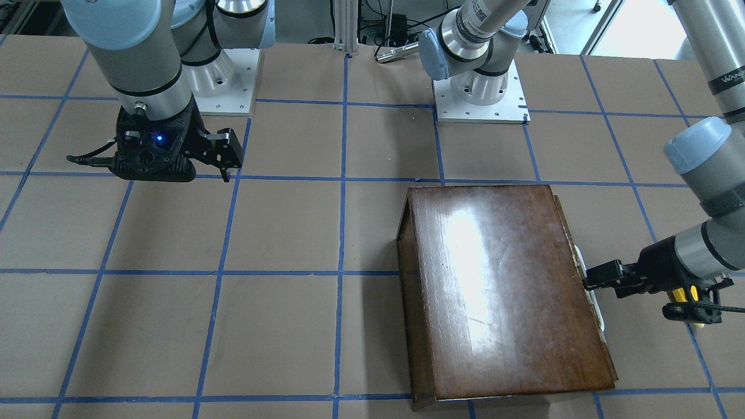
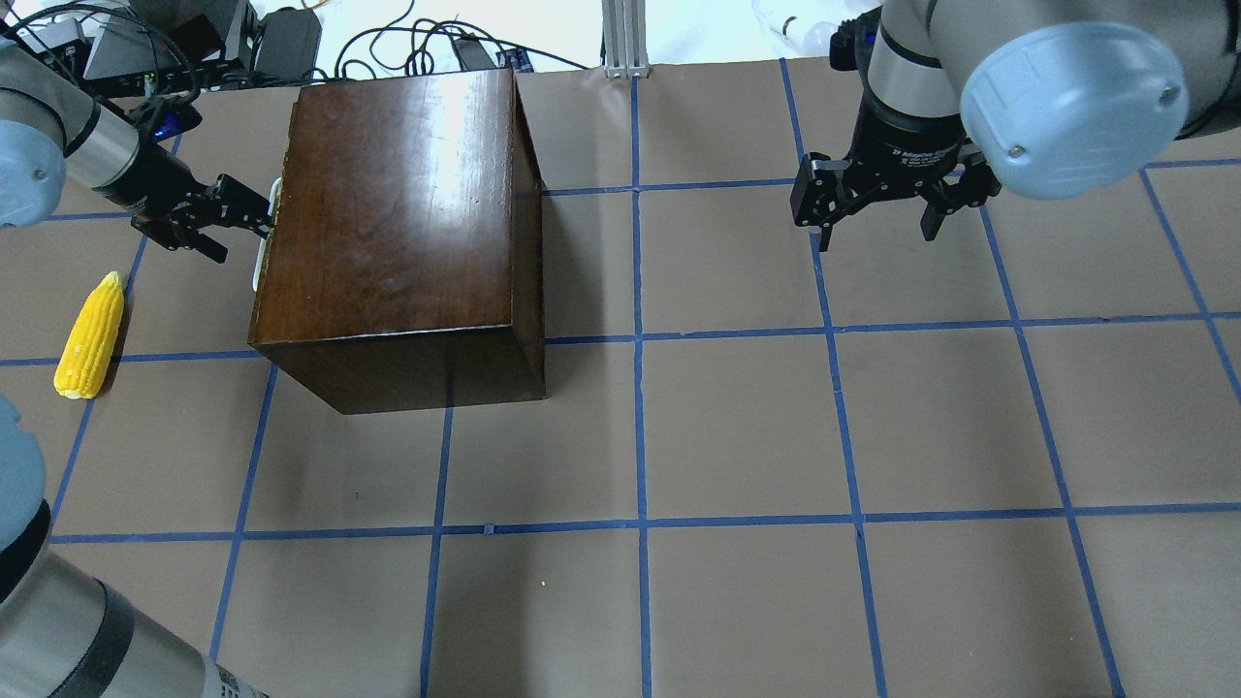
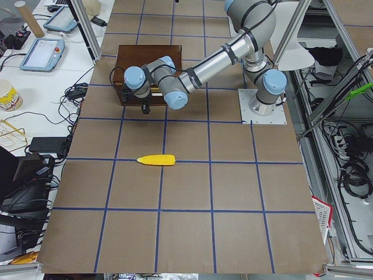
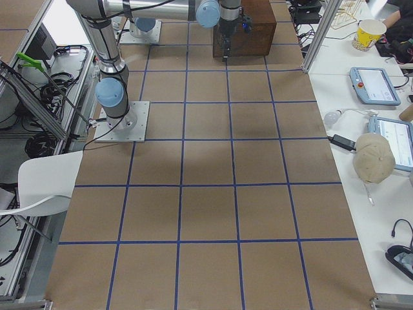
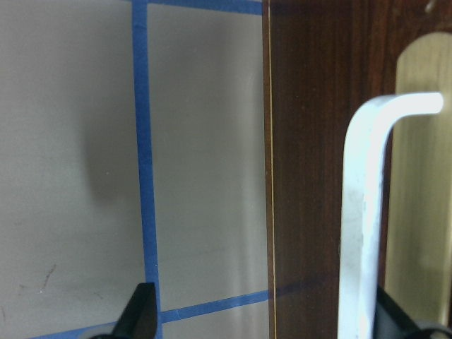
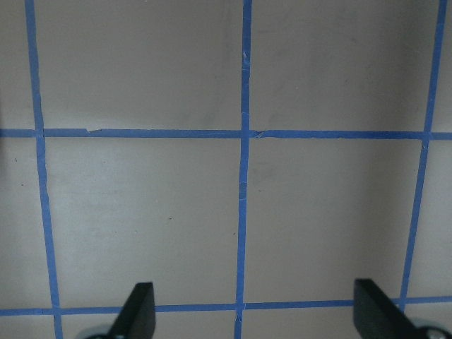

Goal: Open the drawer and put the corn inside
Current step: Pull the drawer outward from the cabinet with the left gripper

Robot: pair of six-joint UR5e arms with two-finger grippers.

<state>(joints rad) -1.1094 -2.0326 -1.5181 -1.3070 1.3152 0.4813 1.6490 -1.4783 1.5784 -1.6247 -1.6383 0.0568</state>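
Note:
The glossy dark brown box stands on the table's left half, and its drawer front faces my left arm. The drawer looks pushed in. Its white handle runs along the front. My left gripper is open at that handle, which sits between its fingers, close to one fingertip. The yellow corn lies on the table beside the left gripper, apart from the box. My right gripper hangs open and empty over the far right of the table.
The table is brown paper with a blue tape grid. Both arm bases stand at the robot's edge. Cables and devices lie past the far edge behind the box.

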